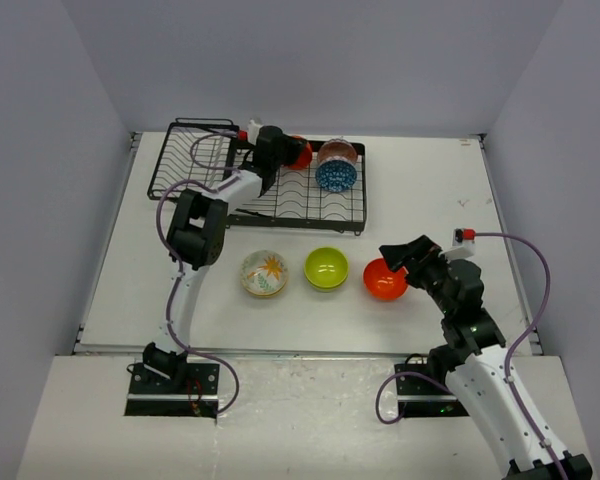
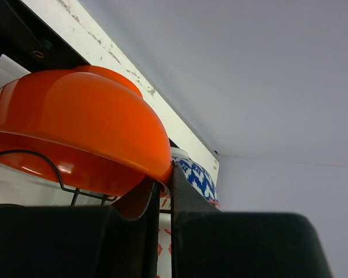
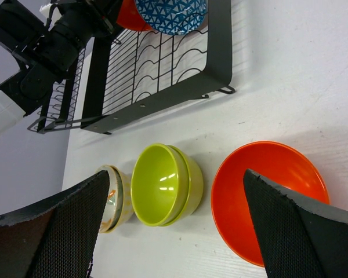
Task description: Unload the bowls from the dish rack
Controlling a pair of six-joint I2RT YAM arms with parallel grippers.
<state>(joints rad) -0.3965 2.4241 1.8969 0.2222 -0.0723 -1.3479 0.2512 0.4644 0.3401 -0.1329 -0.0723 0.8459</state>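
Observation:
The black wire dish rack (image 1: 310,195) stands at the back of the table. It holds an orange-red bowl (image 1: 300,153) and a blue speckled bowl (image 1: 336,175). My left gripper (image 1: 276,150) is shut on the rim of the orange-red bowl (image 2: 75,127) in the rack, and the blue bowl (image 2: 200,178) is just to the right of it. A floral cream bowl (image 1: 264,273), a lime green bowl (image 1: 326,268) and a second orange-red bowl (image 1: 385,279) sit on the table. My right gripper (image 1: 405,255) is open and empty over that orange-red bowl (image 3: 267,197).
The rack's smaller basket section (image 1: 192,158) angles off to the left, and my left arm (image 1: 200,225) reaches across its front. In the right wrist view the lime green bowl (image 3: 165,184) and the floral bowl (image 3: 117,197) lie left of the orange-red one, with the rack (image 3: 162,75) beyond.

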